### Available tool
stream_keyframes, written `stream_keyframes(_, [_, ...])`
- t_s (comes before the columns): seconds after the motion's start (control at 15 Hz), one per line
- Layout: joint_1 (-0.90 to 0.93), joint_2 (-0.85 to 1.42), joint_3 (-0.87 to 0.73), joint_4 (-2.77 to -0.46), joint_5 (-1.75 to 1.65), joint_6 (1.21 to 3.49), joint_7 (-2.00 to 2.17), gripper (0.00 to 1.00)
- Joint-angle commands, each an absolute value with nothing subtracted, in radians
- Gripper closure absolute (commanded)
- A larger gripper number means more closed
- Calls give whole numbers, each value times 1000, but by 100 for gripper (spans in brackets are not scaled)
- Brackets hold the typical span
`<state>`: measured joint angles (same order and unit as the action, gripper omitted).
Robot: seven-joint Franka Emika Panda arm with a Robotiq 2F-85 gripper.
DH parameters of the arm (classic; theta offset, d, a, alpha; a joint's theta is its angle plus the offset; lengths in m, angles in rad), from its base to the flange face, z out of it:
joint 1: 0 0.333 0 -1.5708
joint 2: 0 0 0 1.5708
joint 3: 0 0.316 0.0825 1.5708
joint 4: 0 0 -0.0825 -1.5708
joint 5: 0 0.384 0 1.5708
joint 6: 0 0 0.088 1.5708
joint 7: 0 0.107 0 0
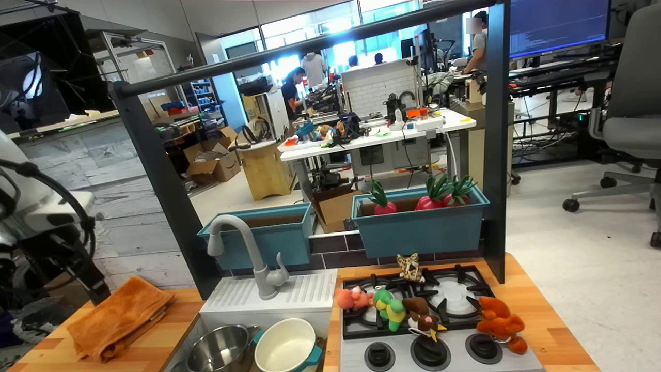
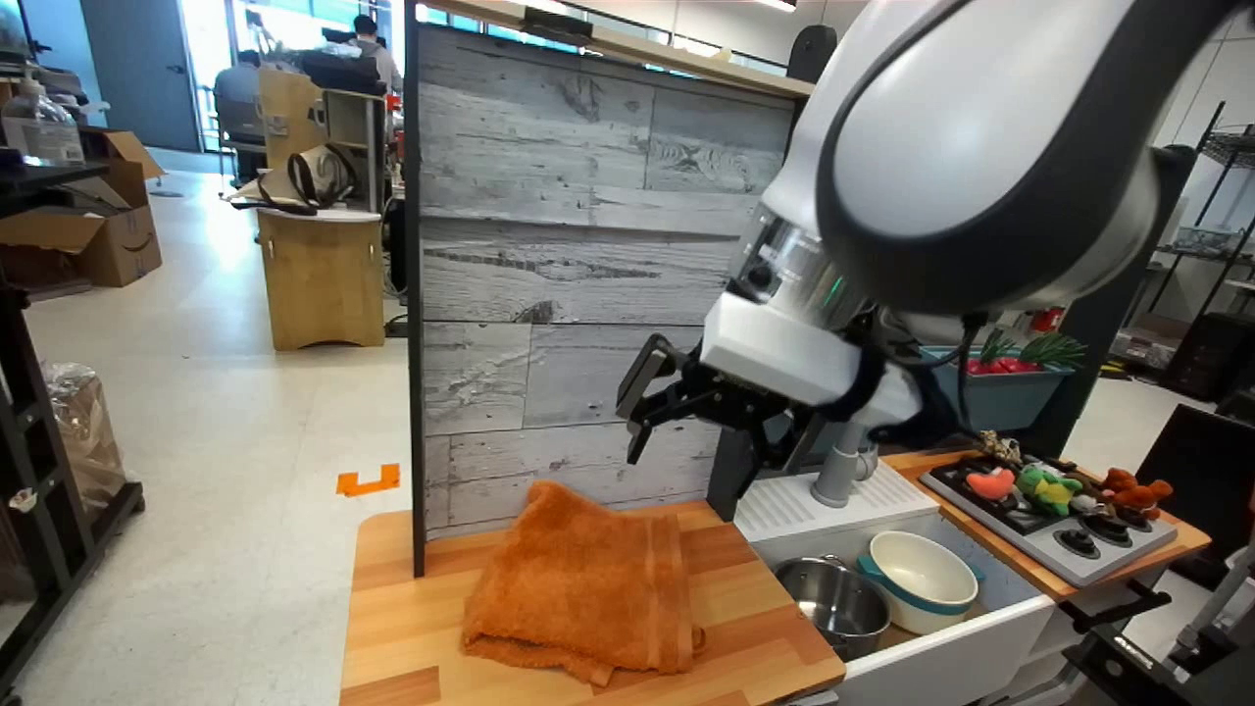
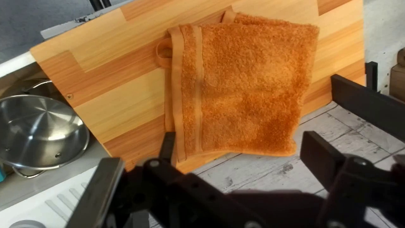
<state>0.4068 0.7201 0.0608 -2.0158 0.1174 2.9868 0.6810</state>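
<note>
An orange towel [image 3: 246,85] lies folded on the wooden counter [image 3: 126,69], a loop showing on one of its edges in the wrist view. My gripper [image 3: 240,142] stands open above it, its fingers wide apart and nothing between them. In an exterior view the gripper [image 2: 691,466] hangs in the air over the towel [image 2: 583,579], apart from it, in front of the grey plank wall [image 2: 578,265]. Another exterior view shows the towel [image 1: 121,318] at the left end of the counter, with only part of the dark gripper visible behind it.
Beside the counter, the sink holds a steel pot [image 2: 833,603] and a cream pot [image 2: 924,574]. A grey faucet [image 1: 248,253] rises behind them. Several plush toys [image 1: 390,307] lie on the stove [image 1: 449,356]. Teal planters [image 1: 421,227] hang behind; a dark post [image 1: 160,191] stands by the wall.
</note>
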Motion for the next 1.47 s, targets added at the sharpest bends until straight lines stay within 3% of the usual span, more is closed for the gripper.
stream_keyframes(0.0, [518,931,-44,-1782,136,2971,722,0])
stream_keyframes(0.2, [555,1059,-80,-1653,145,2908,767,0])
stream_keyframes(0.27, [533,977,-59,-1763,138,2952,733,0])
stream_keyframes(0.67, [550,1086,-66,-1638,141,2986,756,0])
stream_keyframes(0.93, [576,1151,-82,-1500,140,2899,781,0])
stream_keyframes(1.13, [617,1271,-138,-1329,125,2705,878,0])
stream_keyframes(1.2, [582,1172,-94,-1469,116,2797,827,0])
stream_keyframes(1.4, [586,1202,-96,-1443,113,2787,838,0])
